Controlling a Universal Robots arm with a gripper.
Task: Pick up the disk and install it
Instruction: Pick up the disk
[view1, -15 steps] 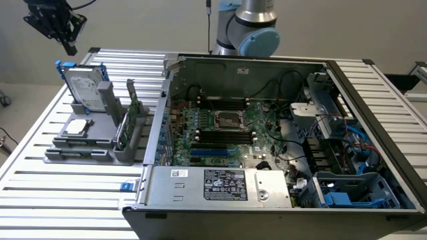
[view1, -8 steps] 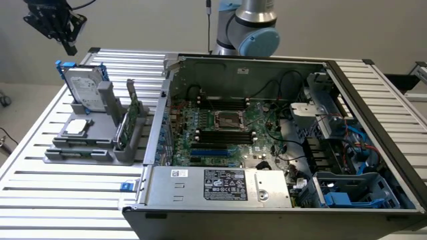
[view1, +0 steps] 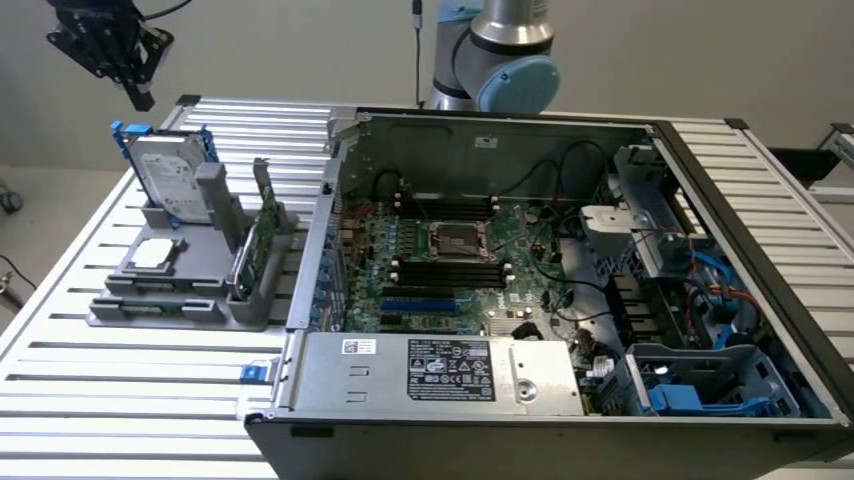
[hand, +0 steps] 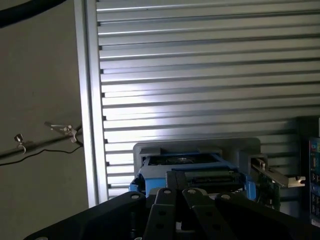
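Note:
The disk stands upright on its edge in a grey holder on the slatted table, at the exterior view's left. It is silver-grey metal with a blue carrier frame around it. My black gripper hangs in the air above and slightly behind the disk, apart from it, and its fingers look shut with nothing between them. In the wrist view the disk's blue-framed top edge lies just beyond the gripper, inside the grey holder.
A thin green circuit card and a small square silver chip share the holder. The open computer case lies at the exterior view's right, with the motherboard, power supply and a blue-railed drive bay.

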